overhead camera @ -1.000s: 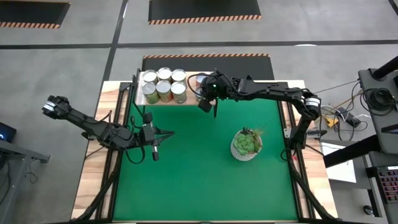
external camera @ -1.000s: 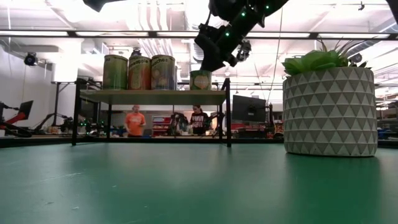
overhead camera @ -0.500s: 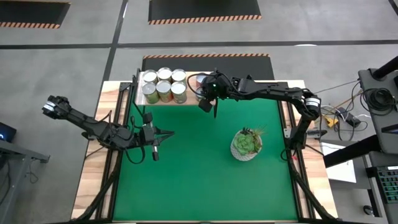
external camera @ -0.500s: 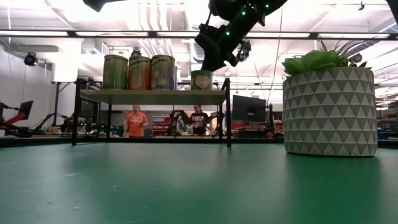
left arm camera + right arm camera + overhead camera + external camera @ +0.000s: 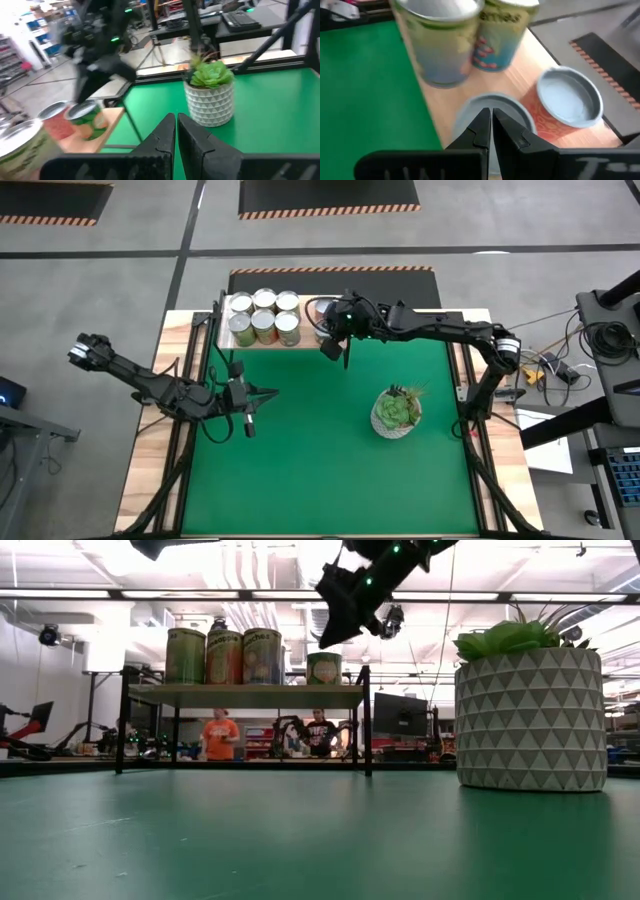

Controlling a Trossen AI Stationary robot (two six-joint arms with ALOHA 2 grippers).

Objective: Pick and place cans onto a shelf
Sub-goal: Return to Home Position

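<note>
The shelf [image 5: 305, 322] stands at the table's far edge, left of centre, and several cans [image 5: 264, 314] stand upright on it on their bases. Two more cans stand at its right end: a green-labelled one [image 5: 323, 668] and an orange-red one [image 5: 567, 102]. My right gripper [image 5: 328, 640] is shut and empty. It hovers just above the grey lid [image 5: 492, 107] of the nearer of these two and points down. My left gripper [image 5: 268, 393] is shut and empty over the mat's left part; its fingers [image 5: 176, 134] point toward the table's right.
A white patterned pot with a green plant [image 5: 396, 412] stands on the green mat [image 5: 330, 460] right of centre. The shelf's black legs [image 5: 365, 720] stand on the mat's far edge. People [image 5: 216, 733] stand in the room beyond the table.
My right gripper has risen a little, away from the green-labelled can at the shelf's right end. The can stays standing on the shelf.
</note>
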